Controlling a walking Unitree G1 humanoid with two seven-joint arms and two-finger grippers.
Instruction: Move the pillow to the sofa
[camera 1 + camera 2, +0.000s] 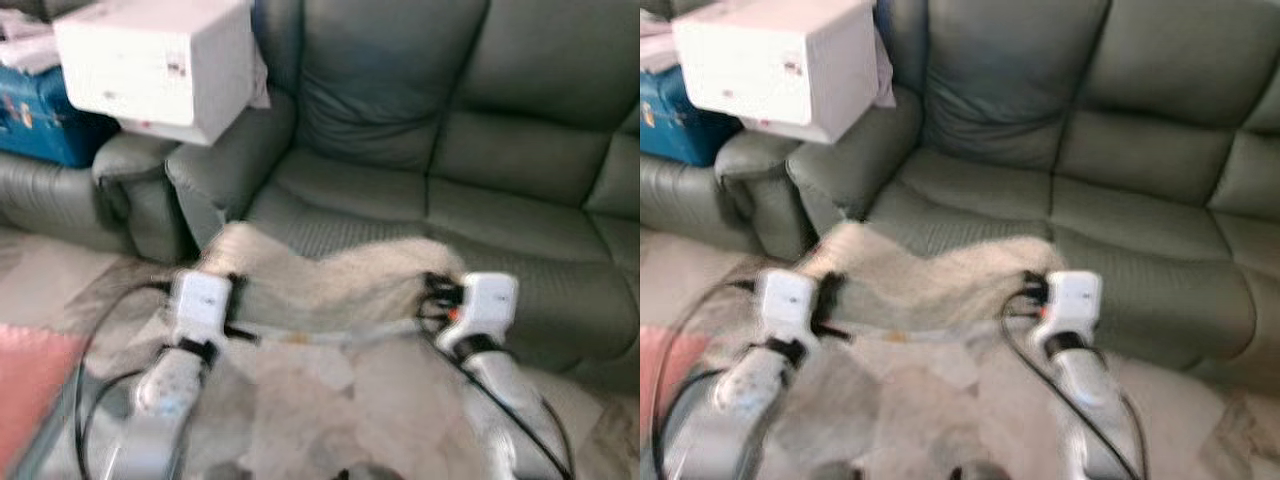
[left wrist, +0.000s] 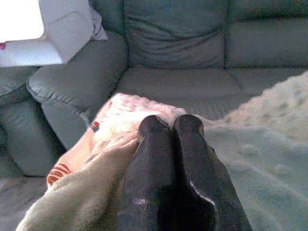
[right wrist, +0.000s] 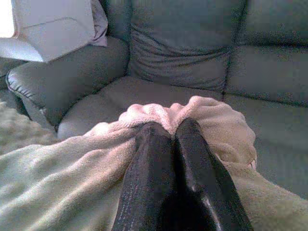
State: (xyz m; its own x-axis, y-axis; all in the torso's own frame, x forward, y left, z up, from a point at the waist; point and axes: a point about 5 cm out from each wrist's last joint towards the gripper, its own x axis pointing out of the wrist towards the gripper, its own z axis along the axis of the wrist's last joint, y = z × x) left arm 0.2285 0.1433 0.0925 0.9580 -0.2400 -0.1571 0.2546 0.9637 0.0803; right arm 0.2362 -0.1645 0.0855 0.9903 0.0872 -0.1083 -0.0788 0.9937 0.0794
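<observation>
While both arms reach forward toward the grey leather sofa [image 1: 440,190], the fuzzy cream pillow [image 1: 330,280] hangs stretched between them, off the floor and just short of the seat cushion's front edge. The left gripper [image 2: 166,127] has its fingers pressed together, pinching a fold at the pillow's nine o'clock end; the right gripper [image 3: 168,130] is likewise clamped tight on a bunched corner at the three o'clock end. Both head views are blurred, which suggests walking. A white box [image 1: 160,65] sits on the sofa's armrest at about eleven o'clock, beside a blue case [image 1: 45,125].

The risk, as I judge it, is that each hold takes only a small pinch of soft plush; a jolt could pull one corner free, leaving the pillow dangling or dropping short onto the floor. Letting go too early would do the same.
</observation>
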